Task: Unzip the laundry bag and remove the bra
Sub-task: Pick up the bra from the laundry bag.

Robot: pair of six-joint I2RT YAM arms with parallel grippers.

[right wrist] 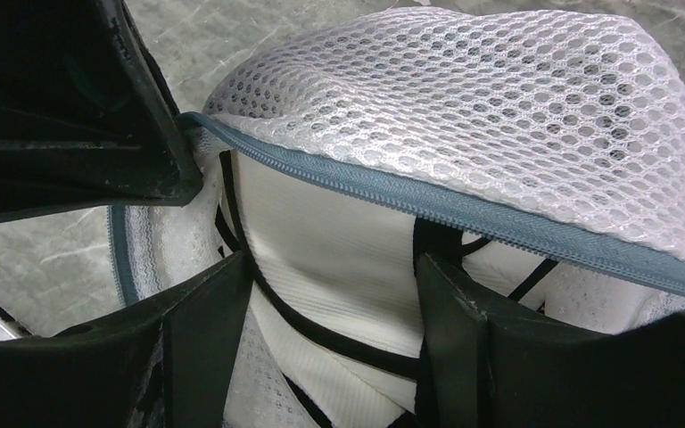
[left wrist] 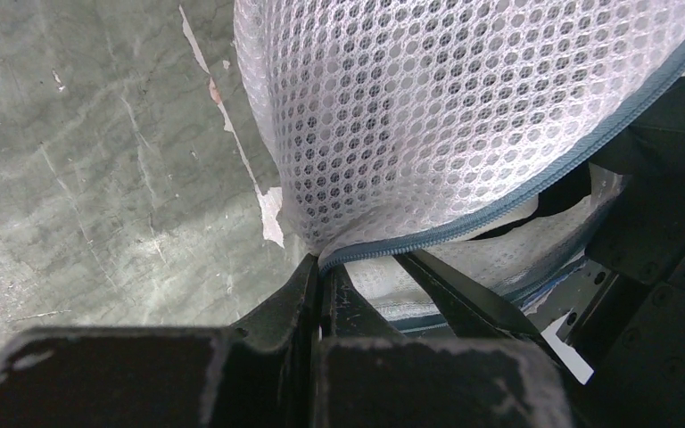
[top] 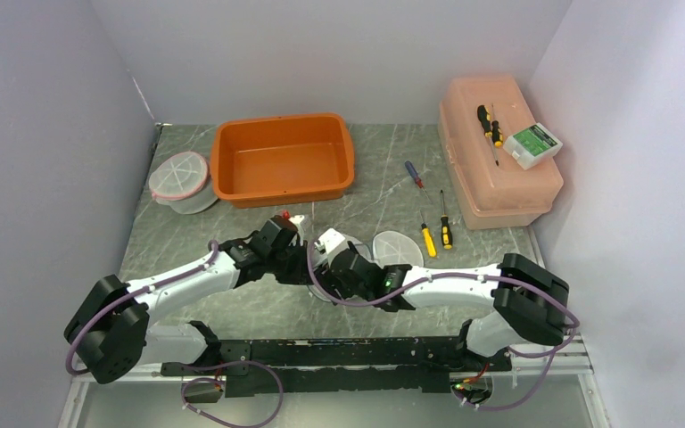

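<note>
My left claw (left wrist: 319, 272) is pinching shut on the zipper rim (left wrist: 499, 201) of the laundry bag (left wrist: 428, 107); right claw (right wrist: 330, 299) is gaping astride the bra (right wrist: 339, 236), empty. Risk: rim slipping, flap closing.

Top cam hangs high at the 6 o'clock end, tilted down toward 12, so you get the whole table (top: 375, 192). Left wrist cam is jammed right up on the bag (left wrist: 464, 107), looking past its fingers (left wrist: 276, 312) toward about 2. Right wrist cam, equally close, faces roughly 10. Both wrist views share the zipper (right wrist: 410, 192) edge.
</note>
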